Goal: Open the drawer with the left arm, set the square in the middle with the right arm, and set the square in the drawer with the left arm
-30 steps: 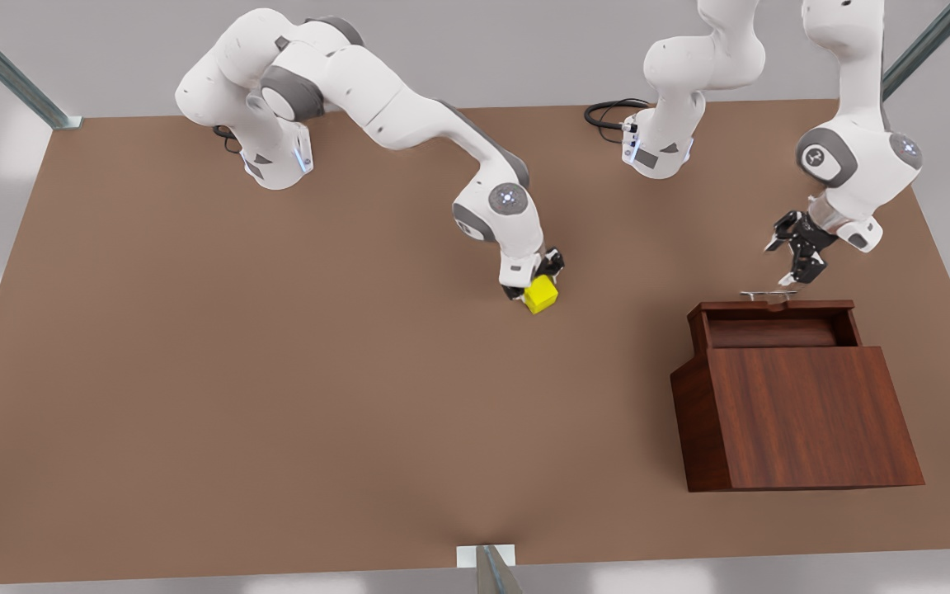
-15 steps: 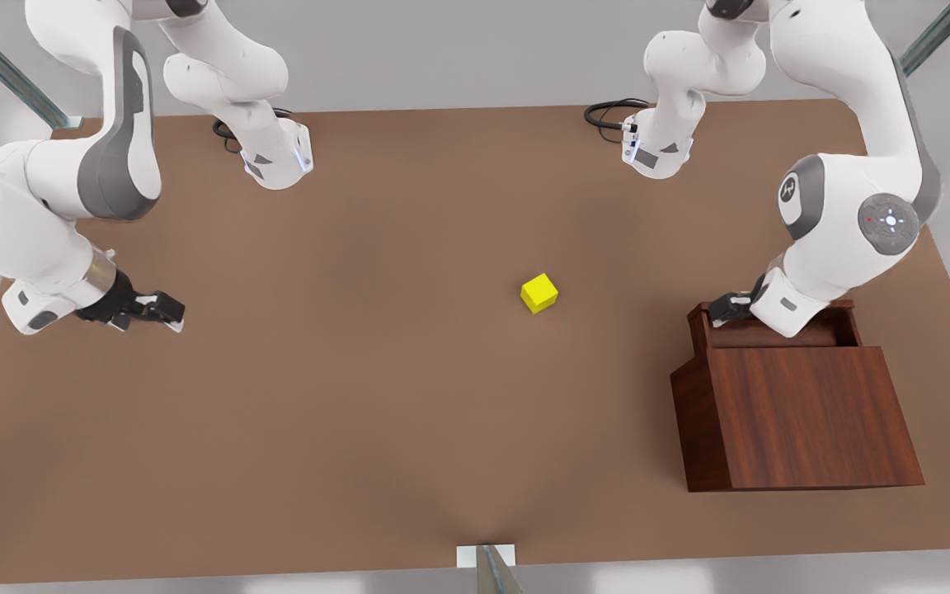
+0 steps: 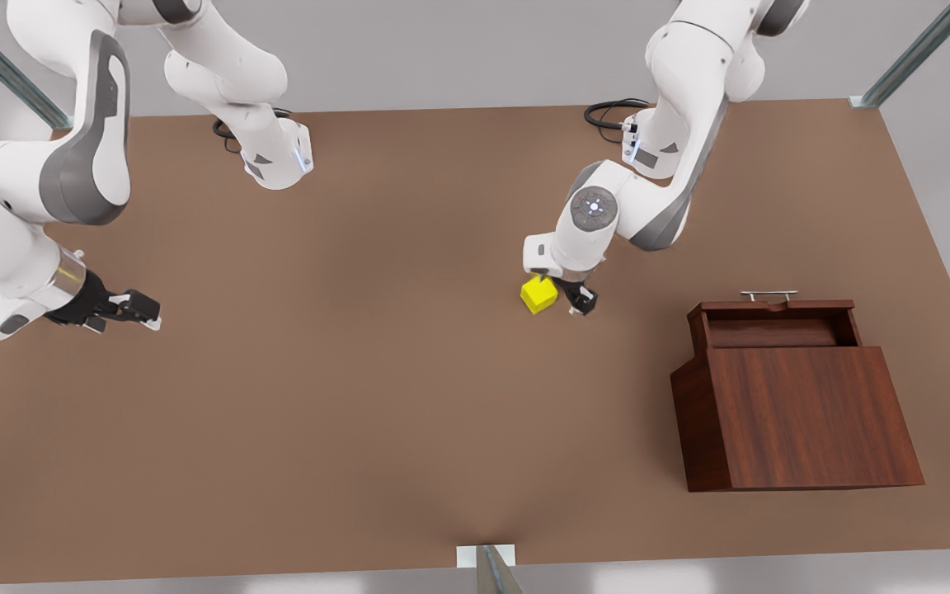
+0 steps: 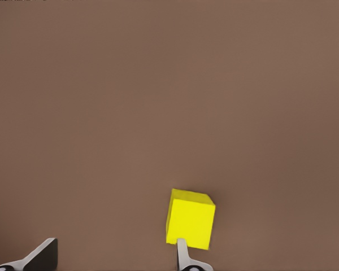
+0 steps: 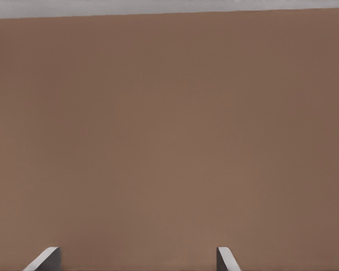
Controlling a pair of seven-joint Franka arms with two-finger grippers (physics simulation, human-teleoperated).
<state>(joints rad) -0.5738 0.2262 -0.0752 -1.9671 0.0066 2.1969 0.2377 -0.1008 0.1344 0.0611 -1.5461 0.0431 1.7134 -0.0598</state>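
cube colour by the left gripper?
Bright yellow; the cube shows best in the left wrist view, beside the left gripper.

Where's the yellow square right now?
In the front view the square sits on the tabletop near the middle, left of the open drawer, with the open left claw right beside it.

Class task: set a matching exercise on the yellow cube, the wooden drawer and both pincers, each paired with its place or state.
1 small yellow cube
2 reddish-brown wooden drawer
3 left pincer
4 right pincer

A pulled out of its wooden cabinet
B open, at the front view's left
C open, beside the cube
D resting on the brown tabletop

Pairs: 1-D, 2-A, 3-C, 4-B
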